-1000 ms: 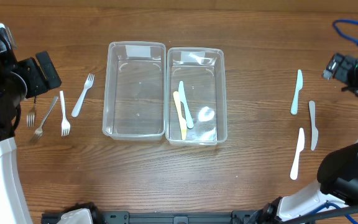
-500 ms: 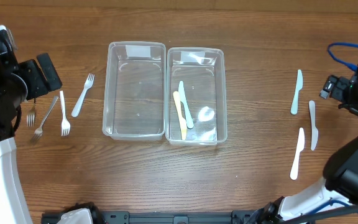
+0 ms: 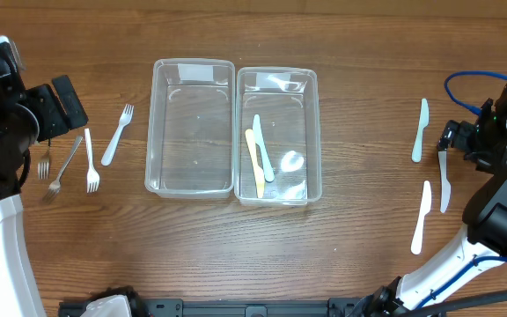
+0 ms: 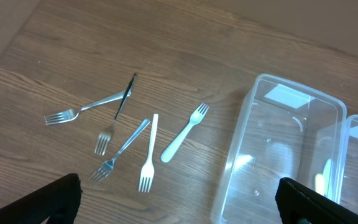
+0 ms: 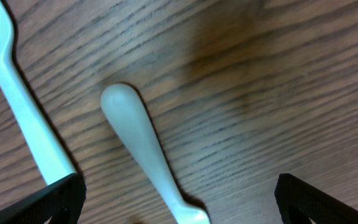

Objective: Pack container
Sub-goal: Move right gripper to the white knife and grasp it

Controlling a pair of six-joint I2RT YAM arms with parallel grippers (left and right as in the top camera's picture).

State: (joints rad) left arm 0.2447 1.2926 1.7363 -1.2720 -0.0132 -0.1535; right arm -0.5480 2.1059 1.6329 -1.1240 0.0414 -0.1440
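Two clear plastic containers stand side by side mid-table. The left container (image 3: 192,128) is empty; the right container (image 3: 311,141) holds two plastic knives (image 3: 259,150). Three plastic knives lie at the right: a pale blue one (image 3: 421,130), a grey-white one (image 3: 443,179) and a white one (image 3: 422,217). My right gripper (image 3: 461,136) is open and low over the grey-white knife's handle (image 5: 135,134), which lies between its fingers (image 5: 179,202), untouched. My left gripper (image 3: 58,104) is open and empty, above the forks. A white fork (image 4: 182,134) lies nearest the empty container (image 4: 278,155).
At the left lie another white fork (image 3: 91,161) and several metal forks (image 3: 64,165); in the left wrist view they show as the white fork (image 4: 149,152) and metal forks (image 4: 89,107). A blue cable (image 3: 469,84) loops off the right arm.
My right gripper has moved down and left, from the far right edge to just over the top of the grey-white knife. The left arm and all the cutlery are unchanged.
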